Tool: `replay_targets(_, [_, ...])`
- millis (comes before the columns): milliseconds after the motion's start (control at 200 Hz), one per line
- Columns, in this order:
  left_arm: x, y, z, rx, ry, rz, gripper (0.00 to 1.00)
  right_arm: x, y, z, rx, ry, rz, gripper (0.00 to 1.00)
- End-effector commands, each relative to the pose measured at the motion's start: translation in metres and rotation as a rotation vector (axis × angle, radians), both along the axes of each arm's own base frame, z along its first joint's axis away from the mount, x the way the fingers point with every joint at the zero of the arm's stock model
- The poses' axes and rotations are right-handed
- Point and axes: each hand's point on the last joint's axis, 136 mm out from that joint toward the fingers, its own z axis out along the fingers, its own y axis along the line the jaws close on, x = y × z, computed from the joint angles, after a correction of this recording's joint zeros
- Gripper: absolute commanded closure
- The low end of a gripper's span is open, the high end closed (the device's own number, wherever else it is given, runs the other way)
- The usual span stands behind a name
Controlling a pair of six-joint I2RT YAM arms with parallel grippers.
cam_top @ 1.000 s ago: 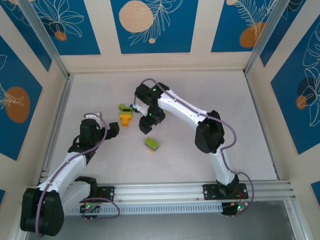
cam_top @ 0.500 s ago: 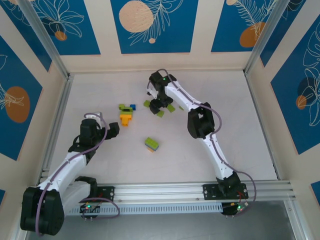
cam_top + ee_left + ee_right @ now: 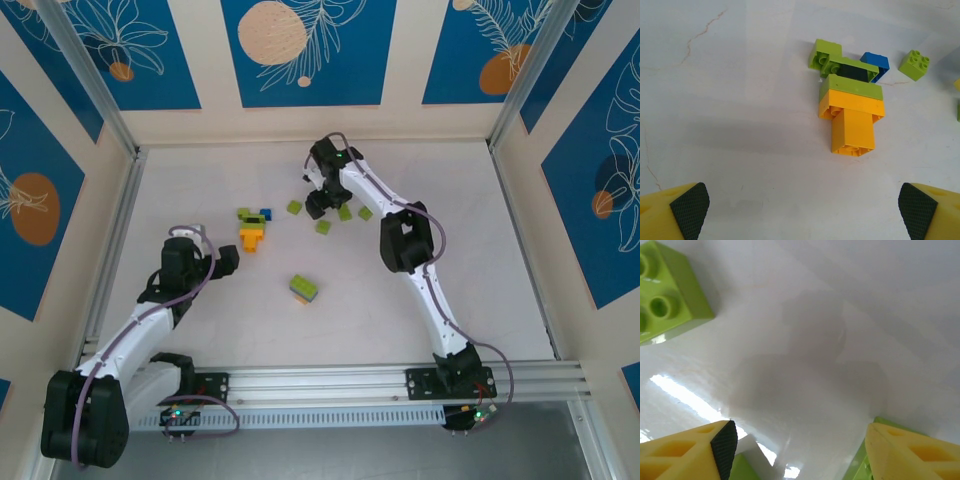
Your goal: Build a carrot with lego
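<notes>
A partly built lego piece (image 3: 252, 228) lies flat on the table: an orange stem (image 3: 852, 125) with lime green (image 3: 850, 90), black and blue bricks (image 3: 875, 62) at its far end. My left gripper (image 3: 218, 262) is open, just near-left of it, with bare table between its fingers (image 3: 687, 205). My right gripper (image 3: 322, 203) hangs low over the far middle of the table, open and holding nothing. Several loose lime green bricks (image 3: 345, 212) lie round it. One (image 3: 665, 290) sits ahead of it and another (image 3: 862, 467) beside its right finger.
A small stack of green, grey and orange bricks (image 3: 305, 289) lies in the middle of the table, well clear of the right forearm. One loose green brick (image 3: 915, 64) lies right of the blue brick. Aluminium rails (image 3: 110, 240) and patterned walls bound the table.
My right arm has swung away from the lego piece toward the far middle. Several green bricks now lie scattered round its gripper. The left arm has stayed still.
</notes>
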Motion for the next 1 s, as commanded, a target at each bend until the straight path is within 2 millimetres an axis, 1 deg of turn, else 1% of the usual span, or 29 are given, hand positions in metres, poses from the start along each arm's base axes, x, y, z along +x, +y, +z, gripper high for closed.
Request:
replay_targets(0, [0.005, 0.001, 0.006, -0.021, -0.02, 0.008, 0.0, -0.001, 0.001, 0.026, 0.066, -0.012, -0.021, 0.3])
replay_targets(90, [0.005, 0.001, 0.006, -0.02, -0.019, 0.007, 0.0, 0.001, -0.001, 0.037, 0.102, -0.027, -0.047, 0.31])
replay_targets(210, [0.004, 0.001, 0.005, -0.02, -0.018, 0.006, 0.0, -0.001, -0.002, 0.051, 0.155, -0.034, -0.067, 0.31])
replay_targets(285, [0.005, 0.001, 0.006, -0.021, -0.02, 0.007, 0.0, -0.001, 0.0, 0.064, 0.189, -0.055, -0.076, 0.31])
replay_targets(370, [0.004, 0.001, 0.005, -0.022, -0.018, 0.007, 0.0, -0.001, -0.004, 0.072, 0.195, -0.073, -0.1, 0.32])
replay_targets(465, [0.004, 0.001, 0.006, -0.023, -0.02, 0.007, 0.0, 0.003, -0.018, 0.068, 0.159, -0.06, -0.157, 0.32])
replay_targets(560, [0.004, 0.001, 0.005, -0.023, -0.02, 0.006, 0.0, 0.006, -0.035, 0.056, 0.117, -0.028, -0.217, 0.32])
replay_targets(660, [0.004, 0.001, 0.005, -0.023, -0.02, 0.007, 0.0, 0.006, -0.046, 0.046, 0.112, 0.014, -0.256, 0.32])
replay_targets(755, [0.004, 0.001, 0.005, -0.023, -0.02, 0.006, 0.0, 0.007, -0.05, 0.037, 0.101, 0.031, -0.257, 0.32])
replay_targets(990, [0.005, 0.001, 0.005, -0.023, -0.018, 0.006, 0.0, 0.002, -0.047, 0.019, 0.096, 0.077, -0.247, 0.32])
